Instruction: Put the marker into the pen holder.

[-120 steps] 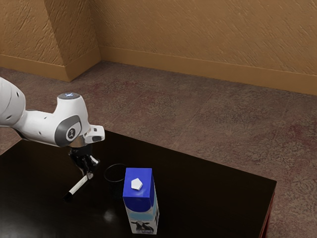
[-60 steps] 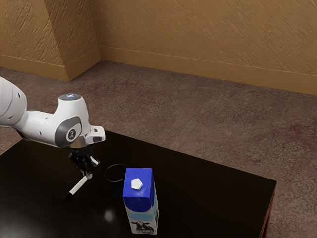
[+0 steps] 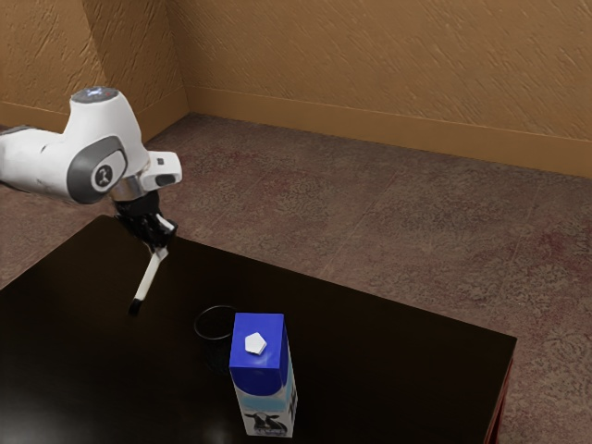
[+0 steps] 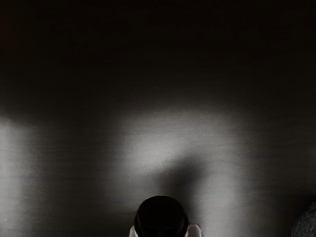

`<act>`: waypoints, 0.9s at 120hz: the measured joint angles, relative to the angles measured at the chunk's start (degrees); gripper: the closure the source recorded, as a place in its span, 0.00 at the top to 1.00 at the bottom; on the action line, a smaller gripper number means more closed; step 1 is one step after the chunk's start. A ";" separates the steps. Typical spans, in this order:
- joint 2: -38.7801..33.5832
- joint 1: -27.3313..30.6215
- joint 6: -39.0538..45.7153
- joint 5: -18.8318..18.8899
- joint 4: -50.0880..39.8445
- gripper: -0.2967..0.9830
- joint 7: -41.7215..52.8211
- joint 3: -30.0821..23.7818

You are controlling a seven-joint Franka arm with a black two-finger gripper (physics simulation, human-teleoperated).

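Evidently, in the exterior view, our end effector (image 3: 160, 248) is closed down on the upper end of the marker (image 3: 146, 277), its fingers just the marker's thickness apart. The marker hangs aslant above the surface (image 3: 388, 356), pale barrel up and black end down, near the far corner on the exterior view's left. The pen holder (image 3: 215, 306), a dark round cup with a thin rim, stands upright farther in from that corner, toward the exterior view's right; the marker is outside it, apart from it. Just beside the holder, on the side away from the marker, we have a tall milk carton (image 3: 263, 370) with a blue top, upright and hiding part of the cup. It crowds that side of the holder; between the marker and the rim we see nothing standing. Beyond the surface's far edge lie a patterned carpet (image 3: 370, 213) and textured tan walls (image 3: 370, 65).

In the wrist view, the marker's black end points away from our hand, over a soft shadow (image 4: 185, 173) on the lit surface. Pale bits flank it, too little seen to name. Off to one side is a dark speckled shape (image 4: 305, 224), rounded, which we cannot identify for certain.
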 joint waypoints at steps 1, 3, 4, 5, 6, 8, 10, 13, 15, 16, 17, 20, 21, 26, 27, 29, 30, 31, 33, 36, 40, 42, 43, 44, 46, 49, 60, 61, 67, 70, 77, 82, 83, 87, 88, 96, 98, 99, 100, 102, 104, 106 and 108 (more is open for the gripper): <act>-0.08 0.03 -0.23 0.06 0.25 0.16 0.00 -0.13; -0.22 0.08 -0.65 0.23 0.75 0.16 -0.04 -0.43; -0.27 0.08 -0.85 0.31 0.98 0.16 -0.06 -0.58; -0.31 0.04 -1.03 0.38 1.23 0.16 -0.07 -0.71; -0.35 -0.05 -1.21 0.44 1.47 0.16 -0.09 -0.81; -0.42 -0.29 -1.54 0.55 1.91 0.16 -0.12 -1.00; -0.50 -0.60 -1.81 0.56 2.33 0.16 -0.13 -1.15; -0.75 -1.10 -2.13 0.55 2.89 0.16 -0.17 -1.40; -1.35 -1.50 -2.23 0.46 3.13 0.16 -0.19 -1.52; -1.76 -1.73 -2.24 0.40 3.17 0.16 -0.21 -1.55; -2.20 -1.96 -2.23 0.34 3.19 0.16 -0.23 -1.60; -3.80 -2.76 -2.09 0.20 3.07 0.16 -0.28 -1.68; -4.42 -3.07 -1.99 0.16 2.95 0.16 -0.29 -1.69; -8.53 -4.85 -0.99 -0.01 0.88 0.16 -0.35 -1.73; -9.42 -5.14 -0.71 -0.05 0.21 0.16 -0.37 -1.74; -11.12 -5.67 -0.09 -0.15 -1.24 0.16 -0.39 -1.75; -11.89 -5.93 0.24 -0.22 -1.98 0.16 -0.41 -1.75; -12.58 -6.16 0.58 -0.29 -2.67 0.16 -0.42 -1.75; -13.71 -6.56 1.30 -0.42 -3.97 0.16 -0.46 -1.76; -14.86 -7.17 2.42 -0.61 -5.65 0.16 -0.51 -1.78; -15.74 -7.86 4.04 -0.82 -7.78 0.16 -0.58 -1.80; -16.00 -8.07 4.84 -0.91 -8.68 0.16 -0.62 -1.80; -16.10 -8.15 5.22 -0.94 -9.04 0.16 -0.64 -1.80; -16.17 -8.23 5.60 -0.98 -9.37 0.16 -0.66 -1.81; -16.23 -8.43 6.34 -1.10 -9.89 0.16 -0.70 -1.79; -16.25 -8.80 7.42 -1.32 -10.42 0.16 -0.76 -1.78; -14.66 -10.12 11.57 -1.88 -11.11 0.16 -0.98 -1.81; -14.38 -10.17 11.96 -1.92 -11.11 0.16 -1.00 -1.82; -12.77 -10.35 14.29 -2.17 -11.12 0.16 -1.10 -1.83; -12.15 -10.39 15.34 -2.35 -11.13 0.16 -1.14 -1.84; -11.20 -10.44 17.36 -2.76 -11.15 0.16 -1.21 -1.85; -10.88 -10.59 18.48 -3.02 -11.10 0.16 -1.24 -1.90; -10.84 -10.67 18.68 -3.06 -11.09 0.16 -1.25 -1.90; -10.73 -10.93 19.40 -3.23 -11.10 0.16 -1.27 -1.92; -10.74 -10.98 19.55 -3.27 -11.12 0.16 -1.27 -1.93; -10.89 -11.56 20.56 -3.52 -11.53 0.16 -1.29 -1.94; -10.96 -11.70 20.76 -3.57 -11.76 0.16 -1.30 -1.97; -11.00 -11.77 20.85 -3.60 -11.91 0.16 -1.31 -1.96; -11.04 -11.82 20.94 -3.62 -12.08 0.16 -1.31 -1.96; -11.11 -11.90 21.11 -3.66 -12.45 0.16 -1.31 -1.96; -11.17 -11.96 21.27 -3.71 -12.79 0.16 -1.32 -1.95; -11.21 -12.00 21.41 -3.81 -13.11 0.16 -1.32 -1.95; -11.23 -12.03 21.54 -3.93 -13.39 0.16 -1.32 -1.95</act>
